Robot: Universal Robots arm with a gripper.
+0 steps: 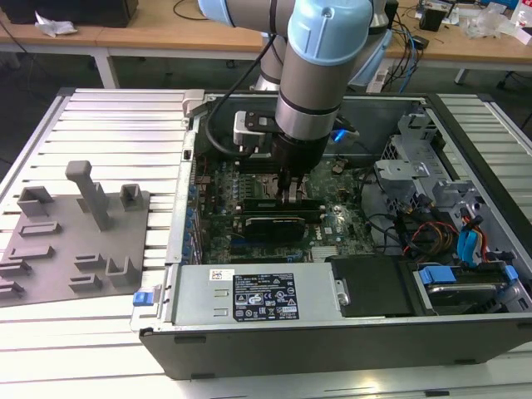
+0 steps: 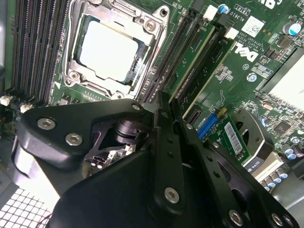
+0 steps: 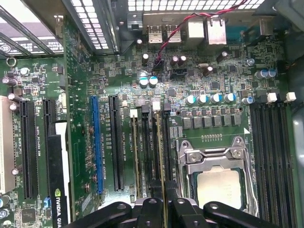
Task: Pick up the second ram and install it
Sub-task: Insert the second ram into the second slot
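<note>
We have our tool (image 3: 164, 202) pinched narrow on the second ram (image 3: 160, 156), which stands on edge in a slot just beside the processor socket (image 3: 216, 178). One stick (image 3: 134, 152) already sits nearby; whether ours is fully clicked home we cannot tell.

Both wrist views close above motherboard (image 3: 213, 95)

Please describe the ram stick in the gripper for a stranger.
Inside the open computer case, find the square processor socket. Among the long slots beside it, the second ram is the thin stick on edge that alone ends between the fingers of the gripper.
</note>
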